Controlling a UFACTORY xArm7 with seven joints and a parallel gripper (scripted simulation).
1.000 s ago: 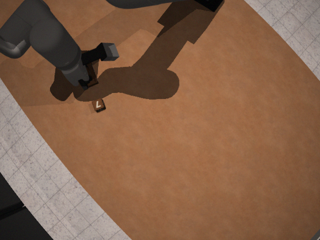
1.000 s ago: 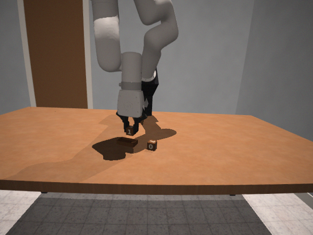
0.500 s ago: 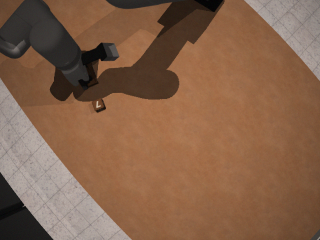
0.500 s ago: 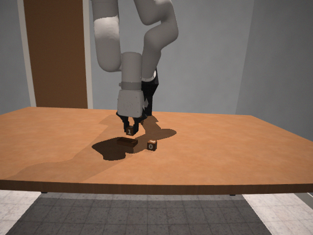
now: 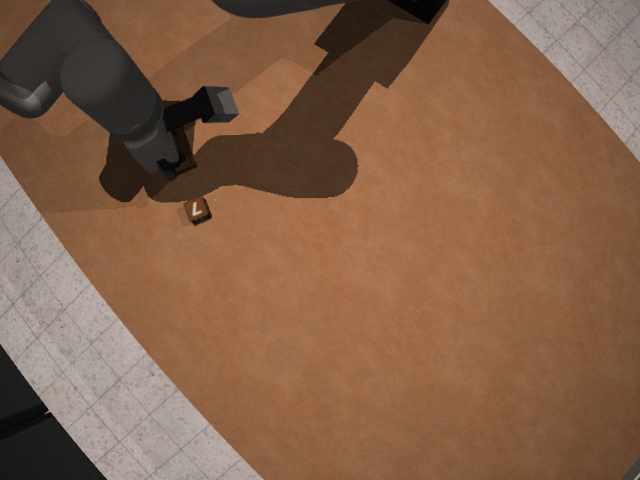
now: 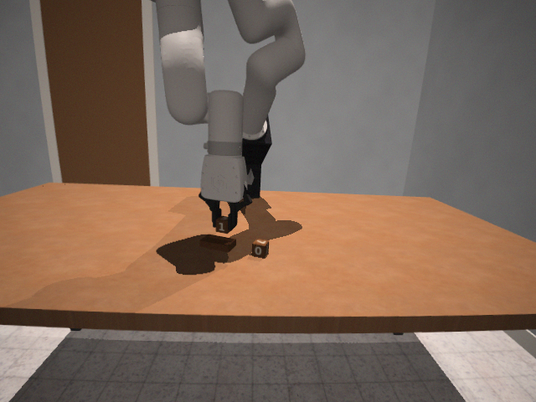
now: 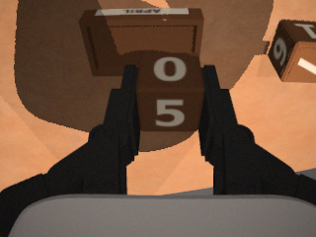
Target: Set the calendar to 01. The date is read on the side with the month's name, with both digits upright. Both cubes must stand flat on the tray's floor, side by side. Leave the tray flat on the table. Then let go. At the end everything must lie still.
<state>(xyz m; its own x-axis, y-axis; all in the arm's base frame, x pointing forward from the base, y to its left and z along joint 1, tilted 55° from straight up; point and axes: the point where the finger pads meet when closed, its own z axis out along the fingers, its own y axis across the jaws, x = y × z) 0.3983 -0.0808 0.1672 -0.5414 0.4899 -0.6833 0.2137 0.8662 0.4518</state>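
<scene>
Your jaws (image 6: 224, 218) stand partly open, clamped on the sides of a brown number cube (image 6: 223, 225) (image 7: 170, 91), which you hold above the desk (image 5: 387, 289) (image 6: 346, 268) (image 7: 44, 168). The calendar tray (image 5: 187, 166) (image 6: 219, 245) (image 7: 197, 37) sits on the desk, near the held cube. You have the loose cube (image 5: 196, 210) (image 6: 260, 249) (image 7: 296, 51) just beside the tray, well back from the desk's front edge. The exterior view shows you a 1 on the held cube and a 0 on the loose one; only the wrist view shows the held cube's 0 and 5, and APRIL on the tray.

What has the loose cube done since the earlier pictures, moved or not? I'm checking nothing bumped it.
No: the loose cube sits at the same spot beside the tray.
</scene>
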